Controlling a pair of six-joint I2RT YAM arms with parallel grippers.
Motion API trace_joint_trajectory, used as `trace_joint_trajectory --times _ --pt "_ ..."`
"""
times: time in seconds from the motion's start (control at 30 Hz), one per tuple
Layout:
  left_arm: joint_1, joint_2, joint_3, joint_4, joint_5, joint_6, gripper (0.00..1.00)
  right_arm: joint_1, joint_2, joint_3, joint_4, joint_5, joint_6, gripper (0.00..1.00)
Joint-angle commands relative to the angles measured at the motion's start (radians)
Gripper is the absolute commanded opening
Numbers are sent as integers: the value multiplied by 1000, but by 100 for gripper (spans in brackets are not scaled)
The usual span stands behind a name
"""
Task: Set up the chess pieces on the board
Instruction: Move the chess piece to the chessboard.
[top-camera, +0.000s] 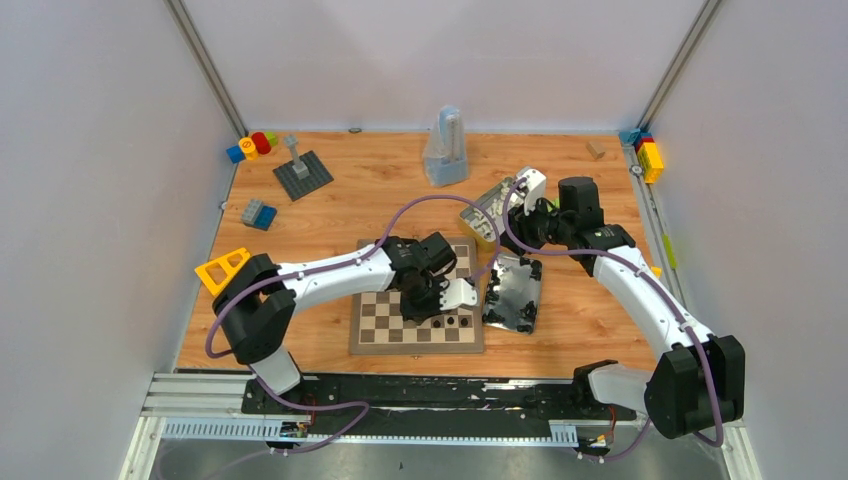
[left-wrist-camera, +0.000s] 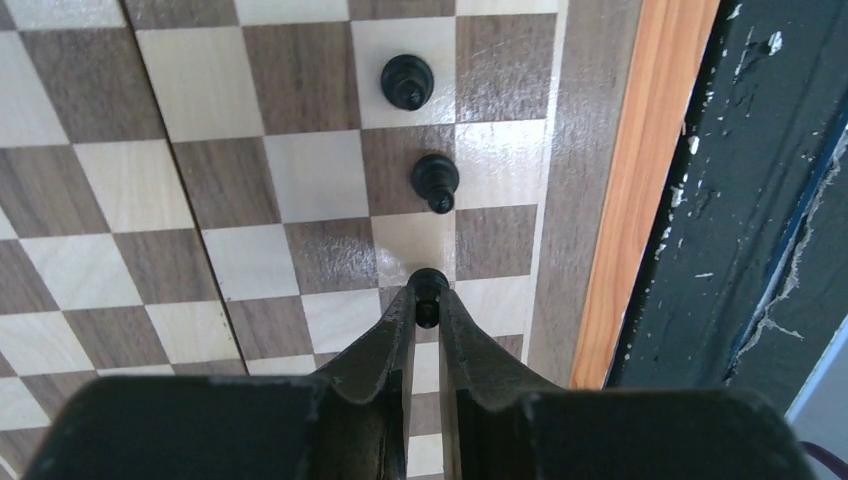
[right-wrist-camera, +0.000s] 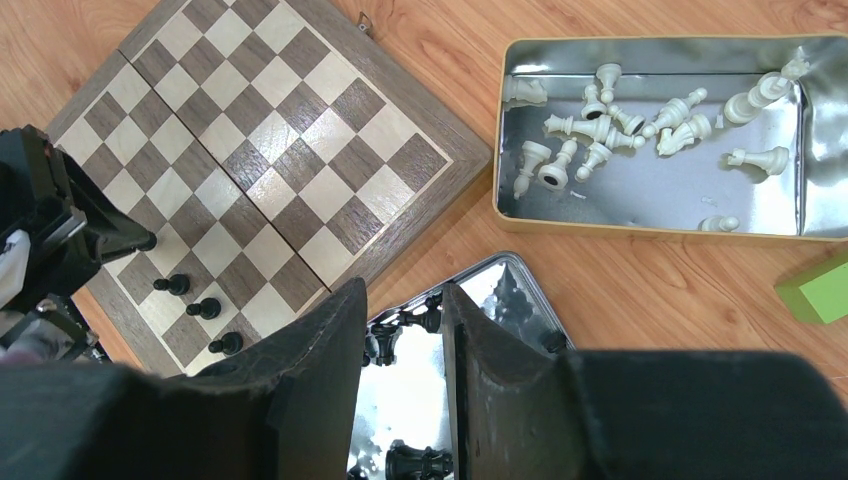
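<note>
Black pawn (left-wrist-camera: 429, 284) over a square near the board's (left-wrist-camera: 200, 180) edge, pinched in the clenched left end effector (left-wrist-camera: 427, 318), three more black pawns (left-wrist-camera: 435, 180) lined up beyond it, right end effector (right-wrist-camera: 403, 300) hung released and empty above a shiny tin (right-wrist-camera: 520, 275) on the table (right-wrist-camera: 620, 290).

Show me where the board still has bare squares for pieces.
Crowded: the second row from the near edge, right half, where three black pawns stand and the left gripper pinches another pawn. Bare: every other square of the board.
</note>
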Motion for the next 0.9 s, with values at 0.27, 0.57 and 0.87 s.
trace_joint_trajectory --times 0.27,0.57,0.87 --pt "-39 67 90 -24 1 3 17 -6 -2 15 -6 -15 -20 34" --pt "-42 66 85 -27 5 6 21 -6 6 16 -10 -17 -21 34" --pt "-42 53 68 -20 -18 2 41 -7 11 16 -17 -8 -26 34"
